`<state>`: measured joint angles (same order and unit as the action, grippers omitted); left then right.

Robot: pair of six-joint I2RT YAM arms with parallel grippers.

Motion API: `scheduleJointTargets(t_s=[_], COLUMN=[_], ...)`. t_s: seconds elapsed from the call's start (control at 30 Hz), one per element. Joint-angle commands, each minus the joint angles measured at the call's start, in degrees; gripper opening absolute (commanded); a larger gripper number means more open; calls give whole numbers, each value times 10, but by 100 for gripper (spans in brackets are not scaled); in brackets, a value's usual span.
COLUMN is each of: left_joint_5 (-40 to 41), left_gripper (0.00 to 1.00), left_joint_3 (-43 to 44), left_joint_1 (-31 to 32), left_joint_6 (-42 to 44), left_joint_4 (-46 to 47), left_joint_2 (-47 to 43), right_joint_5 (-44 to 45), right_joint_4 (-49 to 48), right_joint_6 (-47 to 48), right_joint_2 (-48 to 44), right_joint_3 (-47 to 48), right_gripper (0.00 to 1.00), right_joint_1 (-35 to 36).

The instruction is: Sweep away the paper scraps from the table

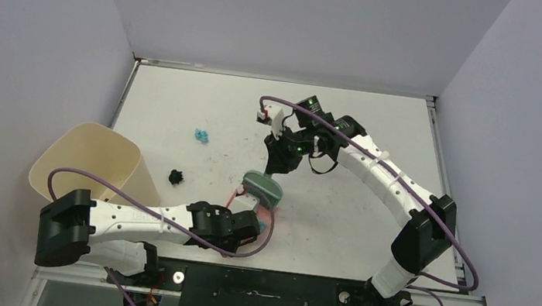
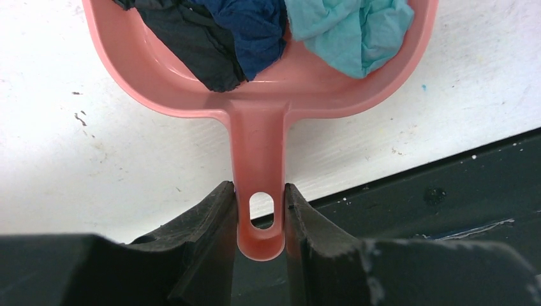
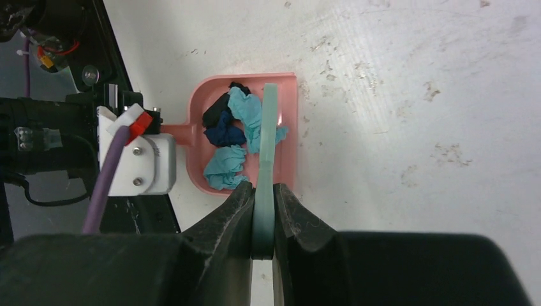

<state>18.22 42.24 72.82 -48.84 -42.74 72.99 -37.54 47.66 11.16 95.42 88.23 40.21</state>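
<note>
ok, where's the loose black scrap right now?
Top view, left half of the table: black scrap sits between the beige bin and the pink dustpan, lower in frame than the teal scrap.

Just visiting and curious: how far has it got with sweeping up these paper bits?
Partly done. Several paper scraps, black, blue and teal, lie in the pink dustpan. The left gripper holds its handle; the right gripper holds the teal brush at the pan. Remaining: a teal scrap and a black scrap on the table, and probably emptying into the beige bin.
</note>
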Motion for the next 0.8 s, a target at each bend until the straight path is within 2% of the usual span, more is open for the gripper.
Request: scheduleJointTargets(t_s=[0.0,0.2,0.37,0.53,0.77], left_joint_5=[42,56,63,87,115], left_gripper=[0,0,0,0,0], left_joint_3=[-10,-10,7,44,108], left_joint_1=[3,3,4,9,9], left_joint_6=[4,8,4,-12,-38], left_joint_4=[46,41,12,-58,-163], left_joint_2=[-44,-58,-60,-77,-113], right_joint_5=[8,-15,-28,-14,-60], right_joint_4=[19,-3,-108,-260,-346], right_joint_6=[20,31,-28,-149,-198], right_joint_2=[-34,-70,-133,-224,-299], right_joint_3=[70,72,-47,-188,-355], right_gripper=[7,5,5,5,5], right_joint_1=[-37,-136,-228,-315,-322])
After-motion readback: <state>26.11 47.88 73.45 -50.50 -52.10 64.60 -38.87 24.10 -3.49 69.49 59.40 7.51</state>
